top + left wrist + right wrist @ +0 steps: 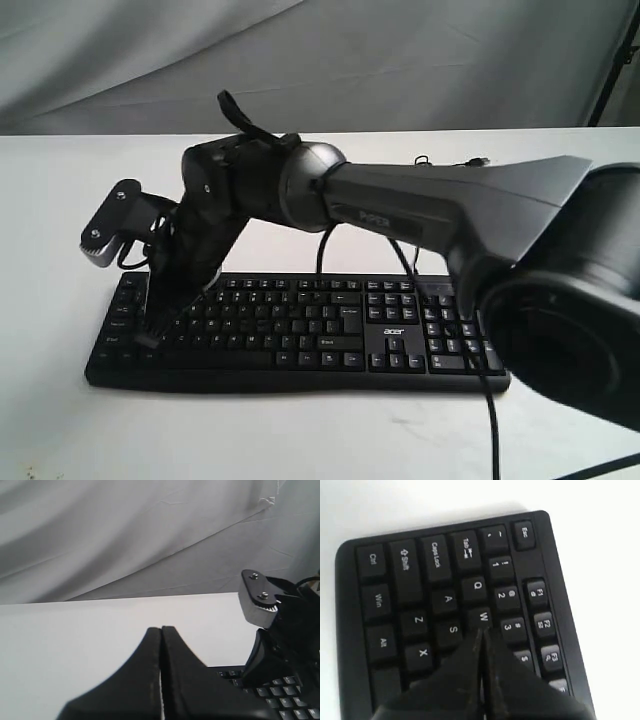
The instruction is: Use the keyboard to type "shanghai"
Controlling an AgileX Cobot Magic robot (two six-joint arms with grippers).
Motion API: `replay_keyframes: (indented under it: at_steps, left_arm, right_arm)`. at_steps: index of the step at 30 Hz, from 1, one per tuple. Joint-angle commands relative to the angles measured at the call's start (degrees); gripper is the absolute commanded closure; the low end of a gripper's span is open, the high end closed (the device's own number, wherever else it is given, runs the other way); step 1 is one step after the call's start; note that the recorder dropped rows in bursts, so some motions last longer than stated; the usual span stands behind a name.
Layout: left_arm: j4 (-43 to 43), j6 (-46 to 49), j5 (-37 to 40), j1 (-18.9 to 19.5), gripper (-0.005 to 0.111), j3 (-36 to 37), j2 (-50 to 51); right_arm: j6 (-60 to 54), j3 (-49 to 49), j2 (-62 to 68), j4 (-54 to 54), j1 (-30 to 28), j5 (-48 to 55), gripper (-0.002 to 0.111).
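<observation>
White table (60, 420); keyboard (445, 570) legends near right end effector (481, 631) legible only wrist-side.

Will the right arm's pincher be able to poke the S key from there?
Probably yes. The shut right gripper is right next to the S key of the keyboard, with nothing between them.

Right arm (420, 210) stretches across keyboard (300, 330) from right side to left end, closing off the room above middle and left key rows. Right pincer (150, 338), jaws together, down at left-end keys by W. Wrist camera (108, 228) juts out above keyboard's left rear corner. Black cable (491, 430) hangs across number-pad end and front edge. Worktop (60, 420) bare left of and in front of keyboard: free passage there. Left pincer (161, 630), jaws together, over bare worktop near keyboard corner, apart from camera.
</observation>
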State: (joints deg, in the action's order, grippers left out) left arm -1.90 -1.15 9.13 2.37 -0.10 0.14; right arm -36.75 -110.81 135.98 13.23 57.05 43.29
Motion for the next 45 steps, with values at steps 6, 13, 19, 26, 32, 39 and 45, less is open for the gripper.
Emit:
replay_keyframes:
  at_steps: [6,13,19,26,32,39,45]
  left_arm:
    - [0.13,-0.15,-0.31,-0.37,0.107,0.10,-0.14]
    - [0.13,-0.15,-0.31,-0.37,0.107,0.10,-0.14]
    - [0.13,-0.15,-0.31,-0.37,0.107,0.10,-0.14]
    - [0.13,-0.15,-0.31,-0.37,0.107,0.10,-0.14]
    - [0.13,-0.15,-0.31,-0.37,0.107,0.10,-0.14]
    - [0.13,-0.15,-0.31,-0.37,0.107,0.10,-0.14]
    - [0.13,-0.15,-0.31,-0.37,0.107,0.10,-0.14]
  right_arm:
    - [-0.74,-13.89,7.26,-0.80,1.70,7.96,0.108]
    - [-1.42,-16.34,8.42,-0.73,2.39,8.50,0.108]
    - [-1.42,-16.59,9.18,-0.62,2.52,8.19,0.108]
    - [-1.42,-16.59,9.57,-0.23,2.37,8.20,0.108]
    - [-1.42,-16.59,9.57,0.00,2.39,8.20,0.108]
    - [-1.42,-16.59,10.13,0.36,2.39,8.40,0.108]
    - [-1.77,-16.59,10.38,1.28,2.39,8.63,0.108]
